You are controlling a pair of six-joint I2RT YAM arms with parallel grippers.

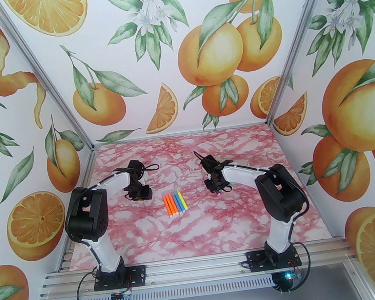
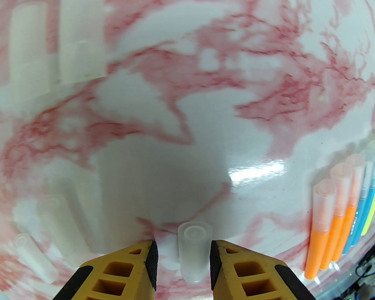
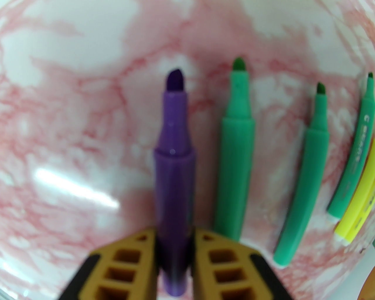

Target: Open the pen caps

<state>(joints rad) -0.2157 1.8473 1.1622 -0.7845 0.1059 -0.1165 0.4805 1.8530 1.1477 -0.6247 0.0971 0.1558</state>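
Pen caps (image 2: pixel 61 225) of frosted clear plastic lie loose on the pink marbled surface (image 2: pixel 187 117) on the left arm's side. One cap (image 2: pixel 194 252) lies between the left jaws, its long axis pointing away from the wrist. These jaws stand open wider than the cap and hold nothing. To the right, a row of markers (image 2: pixel 337 216), orange, blue and yellow, has its caps on, pointing away from the arms. The right jaws stand close on both sides of an uncapped purple marker (image 3: pixel 174 175). In this blurred view I cannot tell whether they press it. Green markers (image 3: pixel 235 164) lie beside it with bare tips pointing the same way. Their white print is too blurred to read.
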